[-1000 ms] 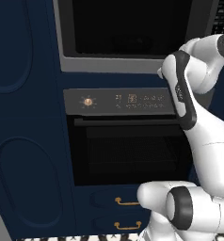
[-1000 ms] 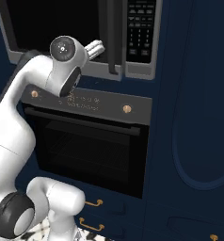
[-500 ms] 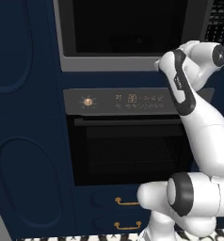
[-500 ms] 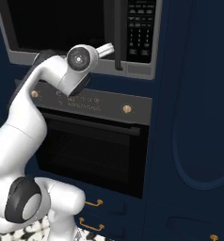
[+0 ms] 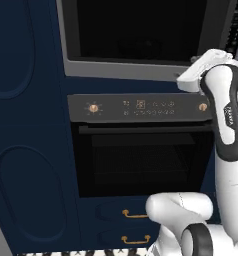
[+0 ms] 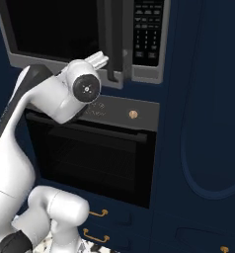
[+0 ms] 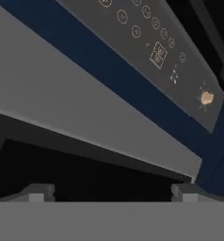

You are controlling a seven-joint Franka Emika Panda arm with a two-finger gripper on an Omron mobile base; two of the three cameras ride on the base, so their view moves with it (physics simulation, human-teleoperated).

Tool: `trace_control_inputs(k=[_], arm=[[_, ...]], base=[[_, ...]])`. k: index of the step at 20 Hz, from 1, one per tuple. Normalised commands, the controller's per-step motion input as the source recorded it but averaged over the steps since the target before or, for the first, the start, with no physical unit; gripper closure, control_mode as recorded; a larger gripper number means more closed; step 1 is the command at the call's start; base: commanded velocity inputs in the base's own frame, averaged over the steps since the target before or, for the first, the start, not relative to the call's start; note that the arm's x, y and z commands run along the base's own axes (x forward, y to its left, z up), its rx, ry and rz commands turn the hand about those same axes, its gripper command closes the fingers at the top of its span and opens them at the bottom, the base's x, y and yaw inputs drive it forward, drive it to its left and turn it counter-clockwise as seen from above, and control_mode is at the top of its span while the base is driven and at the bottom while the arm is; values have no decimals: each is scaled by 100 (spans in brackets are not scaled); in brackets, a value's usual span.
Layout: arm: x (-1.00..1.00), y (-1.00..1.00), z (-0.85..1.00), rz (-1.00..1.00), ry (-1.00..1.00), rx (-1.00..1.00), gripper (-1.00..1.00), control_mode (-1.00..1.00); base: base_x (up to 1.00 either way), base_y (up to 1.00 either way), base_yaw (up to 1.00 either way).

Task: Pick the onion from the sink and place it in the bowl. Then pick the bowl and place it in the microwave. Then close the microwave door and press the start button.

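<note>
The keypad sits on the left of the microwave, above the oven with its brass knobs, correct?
Not quite. The keypad sits on the right of the microwave, as the right base view shows. The rest holds: it is above the oven with its brass knobs.

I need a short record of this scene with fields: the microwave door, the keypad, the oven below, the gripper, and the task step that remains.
microwave door: shut or nearly shut, black glass with grey frame
keypad panel: to the right of the door, not touched
oven: below the microwave, door shut, brass knobs on its panel
gripper: open, empty, near the lower frame of the door
remaining step: press the start button, judged from the keypad not being touched
</note>
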Motion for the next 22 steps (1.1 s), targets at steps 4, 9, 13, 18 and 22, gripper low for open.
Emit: trace_control_inputs(k=[4, 9, 13, 18, 22], arm=[[-2, -83, -9, 3, -15, 9, -100, -100], [55, -37, -49, 0, -19, 3, -100, -100], [87, 0, -61, 0, -21, 3, -100, -100], [18, 0, -2, 0, -16, 6, -100, -100], [38, 7, -13, 0, -3, 13, -100, -100]], base=[[0, 0, 0], [0, 0, 0], [0, 0, 0], [0, 0, 0], [0, 0, 0]])
